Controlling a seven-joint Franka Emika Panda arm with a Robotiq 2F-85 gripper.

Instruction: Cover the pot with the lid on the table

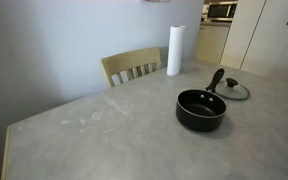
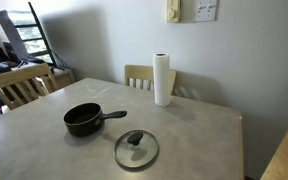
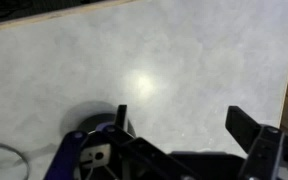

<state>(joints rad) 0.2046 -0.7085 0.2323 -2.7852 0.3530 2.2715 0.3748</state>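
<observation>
The pot is a small black saucepan standing upright on the pale grey table, its long handle pointing toward the lid. The glass lid lies flat on the table just beyond the pot, dark knob up. Both exterior views show them: the pot and the lid lie side by side, a little apart. My gripper shows only in the wrist view. It is open and empty, its left side above the pot's edge. A thin curved arc at the wrist view's lower left is the glass lid's rim.
A white paper towel roll stands upright near the far table edge, also in an exterior view. A light wooden chair stands behind the table, and another chair is at its side. The table's wooden edge shows in the wrist view.
</observation>
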